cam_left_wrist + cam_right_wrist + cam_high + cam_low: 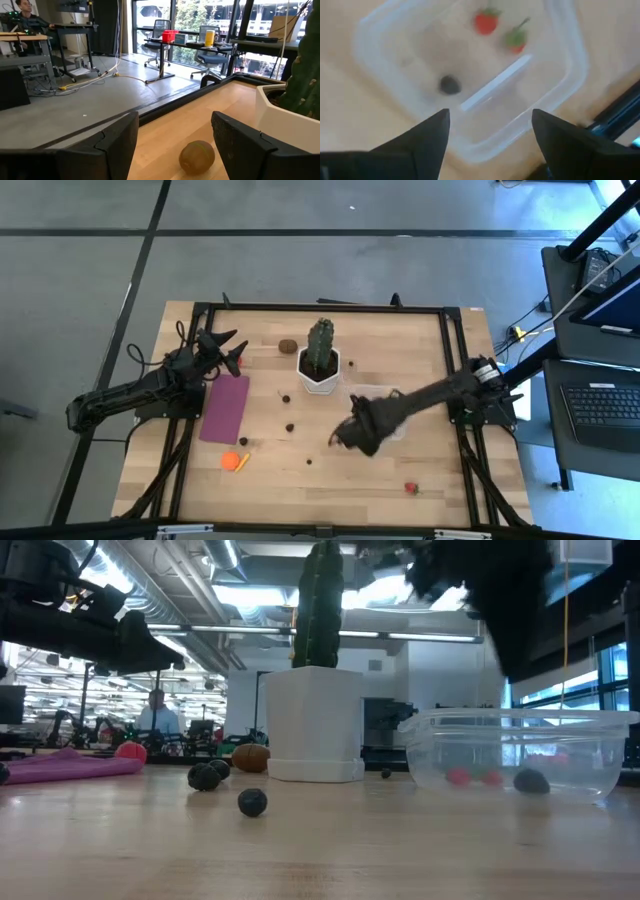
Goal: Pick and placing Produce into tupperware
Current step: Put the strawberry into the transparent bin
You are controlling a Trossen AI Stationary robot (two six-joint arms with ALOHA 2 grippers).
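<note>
The clear tupperware [470,75] stands on the table right of the cactus pot; in the high view my right arm covers most of it [372,391]. Inside lie two red pieces [485,22] and a dark berry [450,85]. My right gripper [490,145] hangs open above the box, pointing steeply down, with nothing between its fingers [345,438]. More produce rests on the table: a brown kiwi [287,346], dark berries [290,426], an orange piece [232,461] and a red piece [410,488]. My left gripper [172,145] waits open at the far left, level, facing the kiwi [197,157].
A green cactus in a white pot [320,365] stands mid-table at the far side. A purple mat [225,408] lies on the left. Dark berries [252,802] are scattered on the wood between mat and box. A black frame borders the table.
</note>
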